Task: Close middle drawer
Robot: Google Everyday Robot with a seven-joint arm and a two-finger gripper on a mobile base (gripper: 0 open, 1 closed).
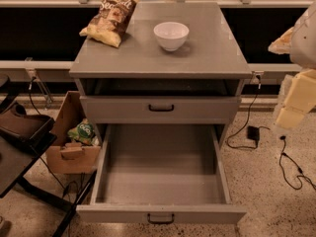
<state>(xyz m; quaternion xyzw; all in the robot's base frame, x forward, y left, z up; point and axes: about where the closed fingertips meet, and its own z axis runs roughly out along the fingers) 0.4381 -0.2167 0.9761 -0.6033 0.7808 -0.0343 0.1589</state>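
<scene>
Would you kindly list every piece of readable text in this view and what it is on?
Chip bag: white script lettering, too blurred to read.
Green packet in the cardboard box: logo too blurred.
Middle drawer, white bowl, gripper at the right edge: none.

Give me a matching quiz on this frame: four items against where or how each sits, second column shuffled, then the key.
Column one
1. middle drawer
2. bowl
3. chip bag
4. gripper

Column two
A. on the cabinet top, rear left corner
B. at the right edge of the view
C. pulled far out, nothing inside
D. on the cabinet top, near its middle

Pairs: 1-C, 2-D, 3-A, 4-B
</scene>
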